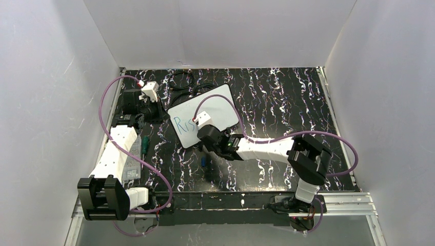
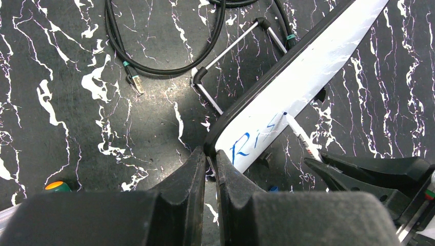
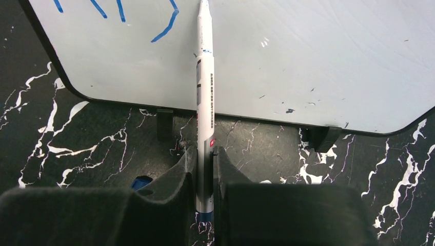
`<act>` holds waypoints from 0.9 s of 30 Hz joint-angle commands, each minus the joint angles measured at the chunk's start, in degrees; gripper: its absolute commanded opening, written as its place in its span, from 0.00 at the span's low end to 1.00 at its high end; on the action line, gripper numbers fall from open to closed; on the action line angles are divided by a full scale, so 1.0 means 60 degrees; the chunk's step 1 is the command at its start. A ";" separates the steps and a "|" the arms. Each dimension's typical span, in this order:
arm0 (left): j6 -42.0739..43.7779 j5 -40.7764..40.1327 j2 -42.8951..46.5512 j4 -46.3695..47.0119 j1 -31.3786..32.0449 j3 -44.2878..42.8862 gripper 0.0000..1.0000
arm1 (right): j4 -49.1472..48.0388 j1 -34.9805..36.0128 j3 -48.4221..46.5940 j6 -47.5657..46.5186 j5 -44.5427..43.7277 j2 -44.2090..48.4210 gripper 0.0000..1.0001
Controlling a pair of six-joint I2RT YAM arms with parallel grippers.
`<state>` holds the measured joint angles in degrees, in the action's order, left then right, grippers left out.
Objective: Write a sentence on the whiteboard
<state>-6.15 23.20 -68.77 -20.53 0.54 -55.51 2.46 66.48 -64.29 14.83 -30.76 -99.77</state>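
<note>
Whiteboard (image 1: 220, 105) mid-word, seen from above: it sits just ahead of the right gripper (image 1: 204, 134), with the sentence (image 1: 183, 124) begun at the end nearest the left gripper (image 1: 162, 114). Your main risk is a shifting board. Only one corner is steadied, so a hard stroke could swing it. The right arm reaches across from its base, elbow bent and forearm low. The left arm runs up the side of the table (image 1: 287, 102) and turns its wrist inward.

From the left wrist, the jaws are drawn nearly together, tips right at the board's near corner. You cannot tell whether they nip the rim or merely touch it. The board leans on a wire stand (image 2: 231, 51) beyond the fingers, so heavy pressure could fold the stand or skid the board. The marker (image 2: 300, 134) meets the board to the right of the fingers, just past the blue letters.

From the right wrist, the jaws are clamped low on the marker's barrel. It points straight ahead, its tip on the white surface right of the last blue stroke. Held that far from the tip, it could tilt or slide in the grip and spoil your lettering. A small blue object (image 3: 139, 182), possibly the cap, lies just left of the fingers.
</note>
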 commanded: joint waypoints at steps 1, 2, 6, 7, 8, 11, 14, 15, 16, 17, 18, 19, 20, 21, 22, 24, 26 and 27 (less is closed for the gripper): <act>0.0161 0.0030 0.0307 0.0039 -0.0031 0.0081 0.00 | -0.0173 -0.0089 -0.0339 0.0053 -0.0032 -0.0155 0.01; 0.0161 0.0028 0.0314 0.0039 -0.0031 0.0081 0.00 | -0.0133 -0.0100 -0.0340 0.0081 -0.0073 -0.0159 0.01; 0.0147 0.0036 0.0316 0.0039 -0.0021 0.0081 0.00 | 0.0010 -0.0135 -0.0330 0.0204 -0.0335 -0.0081 0.01; 0.0147 0.0043 0.0313 0.0039 -0.0029 0.0070 0.00 | 0.0011 -0.0148 -0.0317 0.0219 -0.0400 -0.0056 0.01; 0.0147 0.0037 0.0314 0.0039 -0.0038 0.0067 0.00 | 0.0018 -0.0172 -0.0315 0.0234 -0.0445 -0.0026 0.01; 0.0146 0.0044 0.0358 0.0038 -0.0019 0.0066 0.00 | 0.0044 -0.0230 -0.0328 0.0231 -0.0526 0.0015 0.01; 0.0138 0.0059 0.0315 0.0039 -0.0029 0.0068 0.00 | 0.0031 -0.0294 -0.0379 0.0199 -0.0579 0.0024 0.01; 0.0146 0.0059 0.0307 0.0044 -0.0031 0.0067 0.00 | 0.0019 -0.0322 -0.0400 0.0177 -0.0581 0.0023 0.01; 0.0146 0.0059 0.0306 0.0047 -0.0023 0.0066 0.00 | -0.0012 -0.0347 -0.0423 0.0148 -0.0585 0.0026 0.01; 0.0143 0.0059 0.0301 0.0049 -0.0028 0.0066 0.00 | -0.0027 -0.0369 -0.0442 0.0119 -0.0591 0.0029 0.01; 0.0146 0.0059 0.0304 0.0053 -0.0028 0.0059 0.00 | -0.0036 -0.0391 -0.0490 0.0090 -0.0599 0.0027 0.01; 0.0139 0.0055 0.0293 0.0053 -0.0027 0.0053 0.00 | -0.0087 -0.0411 -0.0522 0.0040 -0.0580 0.0021 0.01; 0.0142 0.0058 0.0286 0.0053 -0.0025 0.0059 0.00 | -0.0113 -0.0415 -0.0564 -0.0008 -0.0552 0.0017 0.01; 0.0140 0.0072 0.0286 0.0055 -0.0034 0.0053 0.00 | -0.0171 -0.0416 -0.0601 -0.0067 -0.0501 0.0004 0.01; 0.0142 0.0070 0.0285 0.0054 -0.0018 0.0052 0.00 | -0.0219 -0.0416 -0.0638 -0.0126 -0.0447 -0.0009 0.01; 0.0146 0.0052 0.0285 0.0053 -0.0028 0.0052 0.00 | -0.0280 -0.0416 -0.0718 -0.0230 -0.0282 -0.0074 0.01; 0.0135 0.0059 0.0284 0.0053 -0.0029 0.0052 0.00 | -0.0280 -0.0416 -0.0768 -0.0281 -0.0165 -0.0137 0.01; 0.0138 0.0055 0.0274 0.0053 -0.0021 0.0054 0.00 | -0.0278 -0.0416 -0.0756 -0.0275 -0.0094 -0.0164 0.01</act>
<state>-6.15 23.22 -68.36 -20.16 0.54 -55.20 2.90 64.34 -66.15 14.33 -32.14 -100.25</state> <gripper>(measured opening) 0.086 0.194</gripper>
